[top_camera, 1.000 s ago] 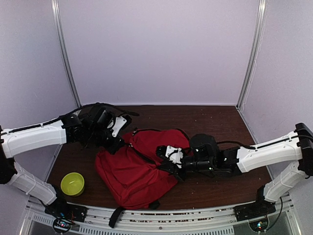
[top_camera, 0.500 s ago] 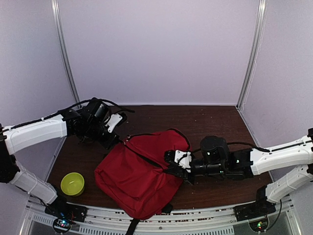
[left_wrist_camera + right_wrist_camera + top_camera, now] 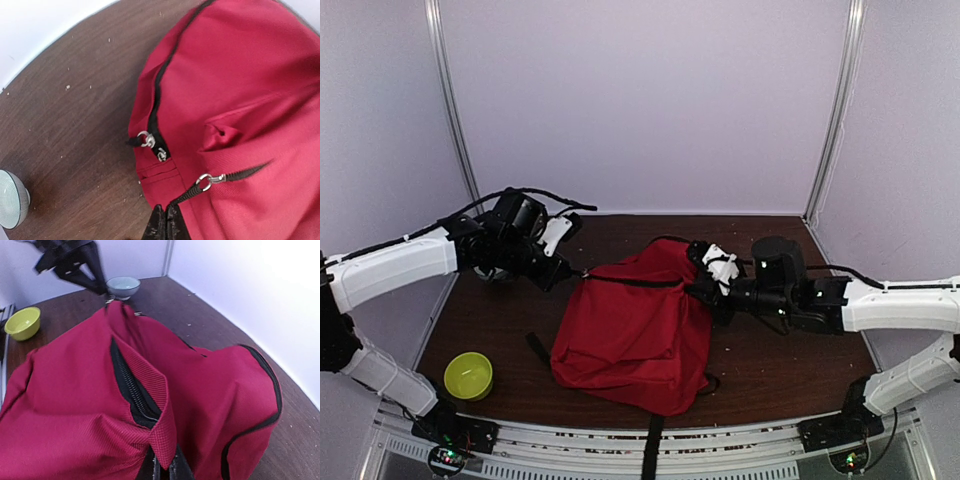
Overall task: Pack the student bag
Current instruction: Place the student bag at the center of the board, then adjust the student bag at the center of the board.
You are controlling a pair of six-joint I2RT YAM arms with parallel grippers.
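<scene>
Bag (image 3: 635, 330) now hangs raised, stretched between left end effector (image 3: 164, 225), clenched on zip pull (image 3: 192, 191), and right end effector (image 3: 162, 465), grasping its fabric; nothing visibly packed yet.

lime-green bowl (image 3: 468, 375) at near-left of dark wooden table (image 3: 770, 370), pale grey bowl (image 3: 123, 286) farther back
</scene>
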